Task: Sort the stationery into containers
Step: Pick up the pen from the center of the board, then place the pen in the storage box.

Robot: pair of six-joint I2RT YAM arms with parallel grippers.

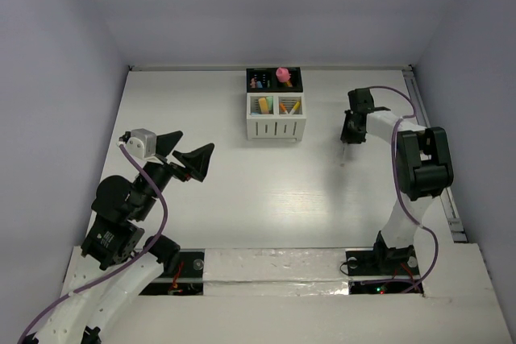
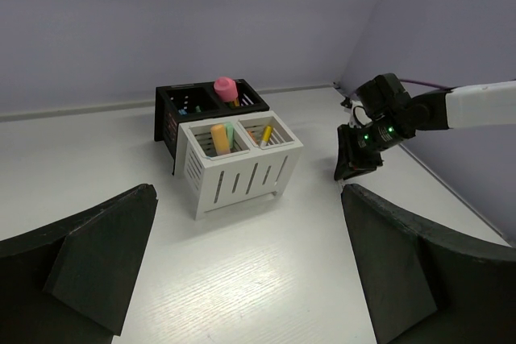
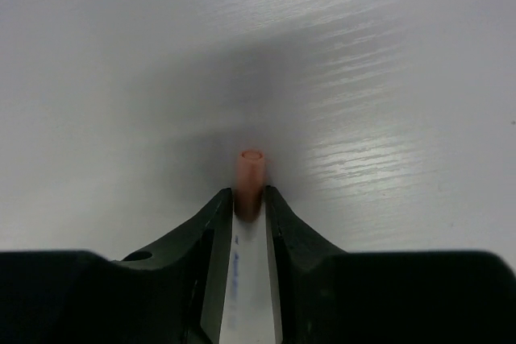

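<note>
The containers stand at the back middle: a black block (image 1: 273, 79) joined to a white slatted block (image 1: 276, 117), also in the left wrist view as black (image 2: 173, 114) and white (image 2: 242, 175). A thick pink stick (image 2: 226, 88) stands in the black block. Orange and mint sticks (image 2: 219, 138) and a yellow one (image 2: 264, 135) sit in the white compartments. My right gripper (image 1: 351, 130) points down at the table right of the containers, shut on a thin white stick with a pink end (image 3: 251, 168). My left gripper (image 1: 187, 155) is open and empty, left of the containers.
A metal rail (image 1: 427, 118) runs along the table's right edge. The back wall edge (image 1: 266, 67) lies just behind the black block. The right arm's wrist (image 2: 379, 122) shows in the left wrist view, right of the white block.
</note>
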